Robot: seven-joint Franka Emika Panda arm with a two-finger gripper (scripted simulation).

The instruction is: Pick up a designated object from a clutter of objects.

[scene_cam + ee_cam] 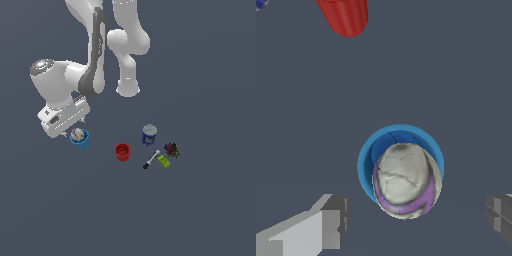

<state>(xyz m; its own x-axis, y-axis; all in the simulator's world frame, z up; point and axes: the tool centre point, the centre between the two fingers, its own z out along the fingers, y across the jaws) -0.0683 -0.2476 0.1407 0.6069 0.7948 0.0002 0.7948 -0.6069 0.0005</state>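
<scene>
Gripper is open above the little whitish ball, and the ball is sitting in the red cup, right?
Not quite. The ball sits in the light-blue cup, not the red cup, which stands apart and holds nothing visible. The wrist view shows this plainly. The rest holds: the gripper is open above the ball, fingers spread to either side.

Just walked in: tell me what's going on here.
A white Panda arm has its gripper hanging open above the light-blue cup, one finger on each side. The small whitish-grey ball sits in the cup's mouth, not yet gripped. Off to the exterior view's right lie the red cup, the blue-and-white can, a marker, a yellow-green block and a dark toy, untouched.
</scene>
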